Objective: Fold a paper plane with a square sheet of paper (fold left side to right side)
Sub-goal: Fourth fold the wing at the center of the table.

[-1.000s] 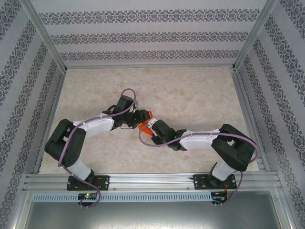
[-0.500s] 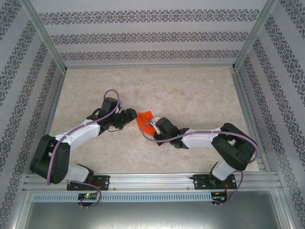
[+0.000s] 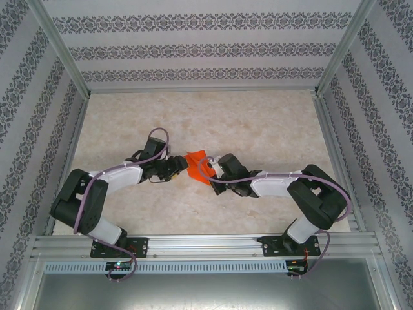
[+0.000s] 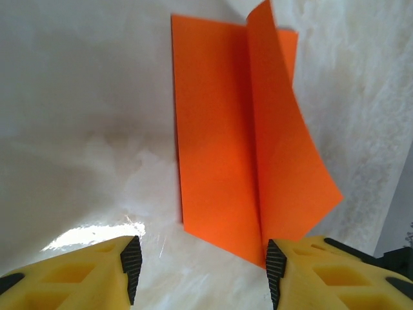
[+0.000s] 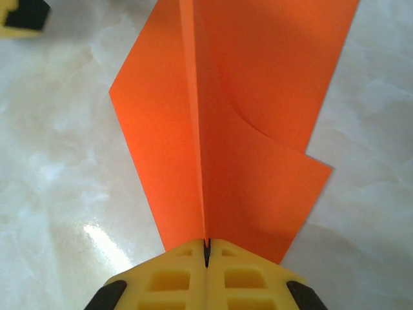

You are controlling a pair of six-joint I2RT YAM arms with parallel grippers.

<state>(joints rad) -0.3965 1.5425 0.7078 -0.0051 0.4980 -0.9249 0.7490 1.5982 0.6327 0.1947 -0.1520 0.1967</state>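
Seen from above, the bright orange sheet of thin paper (image 3: 195, 163) lies near the middle of the pale marbled tabletop (image 3: 271, 123), between the two black wrist heads. Only a small wedge of it shows, because its right part is covered by the right arm. The fingertips of both grippers are too small and dark there to read. The left gripper (image 3: 179, 167) sits just left of the paper, and the right gripper (image 3: 208, 170) is over its near-right edge.

The left wrist view shows the paper (image 4: 219, 148) as a long folded strip lying flat on the table. One flap stands up from a lengthwise crease and curls to the right, partly hiding the far right corner. The left gripper (image 4: 200, 278) has its yellow fingers (image 4: 97, 252) well apart with bare table between them, clamping nothing. The paper's near corner comes right up to the inner pad of the right-hand finger, but whether it touches cannot be told. The bottom edge cuts off both fingers.

In the right wrist view, the right gripper (image 5: 206, 248) has its yellow fingers (image 5: 187, 258) pressed together, pinching the near end of the upright crease. Flat layers spread on the table to either side, and a curved edge marks an overlapping layer on the right. The top edge crops the paper's far end. A yellow and black fragment (image 5: 19, 14) in the top left corner is too cropped to name.
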